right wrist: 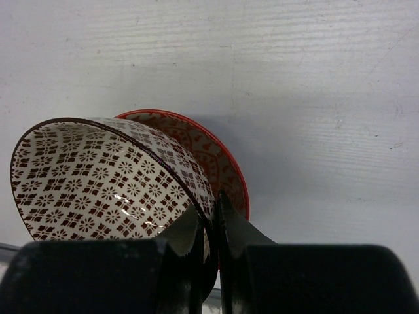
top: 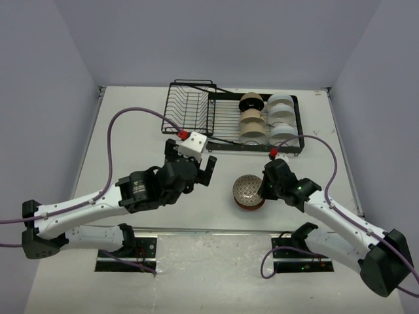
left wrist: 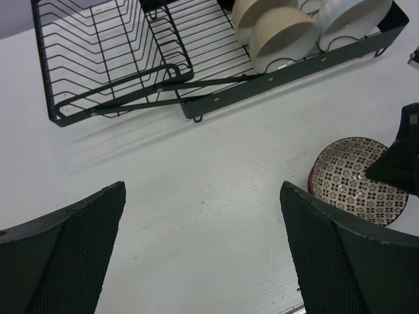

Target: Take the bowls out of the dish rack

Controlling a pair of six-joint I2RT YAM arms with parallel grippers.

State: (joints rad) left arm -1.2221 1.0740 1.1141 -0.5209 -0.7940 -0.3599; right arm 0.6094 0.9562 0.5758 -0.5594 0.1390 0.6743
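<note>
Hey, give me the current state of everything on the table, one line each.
left tool: open, empty.
right tool: shut on brown patterned bowl rim.
brown patterned bowl: tilted, over red bowl.
red bowl: resting on table.
beige bowls: on edge in dish rack.
white bowls: on edge in rack.

Counted one dish rack (top: pixel 190 111), two joined parts, along the far edge of the worktop (top: pixel 131 131). Rack held three beige bowls (top: pixel 252 131), one showing a black inside, and three white bowls (top: pixel 283 116). Two more stood out of the rack, right of the worktop's centre: one brown-patterned bowl (right wrist: pixel 98 176), one red-patterned bowl (right wrist: pixel 216 154). Total bowls seen: eight.
</note>
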